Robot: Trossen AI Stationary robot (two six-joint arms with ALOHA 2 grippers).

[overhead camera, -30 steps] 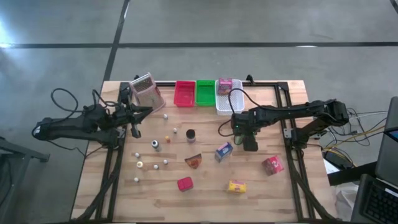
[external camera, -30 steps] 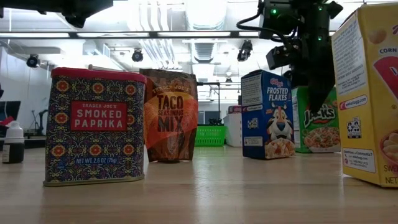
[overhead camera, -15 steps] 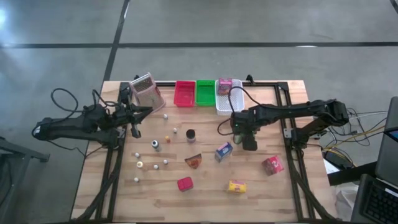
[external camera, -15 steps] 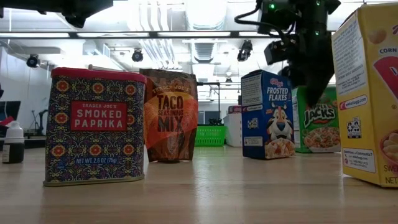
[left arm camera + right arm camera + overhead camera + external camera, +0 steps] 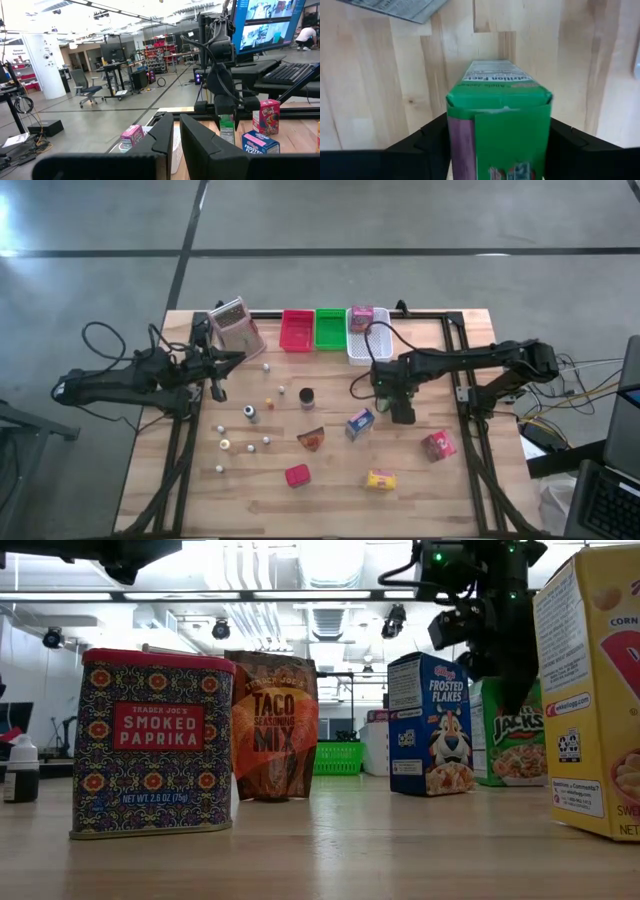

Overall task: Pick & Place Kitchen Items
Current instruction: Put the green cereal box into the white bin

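My right gripper points down at mid-table, part open around a green cereal box; the low view shows that box behind the blue box. Loose on the table are the blue box, a red box, a yellow packet, a red packet, an orange wedge, a dark jar and small pale bottles. A pink box is in the white tray. My left gripper waits shut and level at the left. My right gripper straddles the green box across its two broad sides near the top, one finger on each side. The fingers come from above, pointing down. The box stays upright; its lower end reaches down near the tabletop, and I cannot tell whether it touches.
A red tray and a green tray stand beside the white tray at the far edge. A grey and pink box sits at the far left corner. Bare wood lies along the near edge and the right side.
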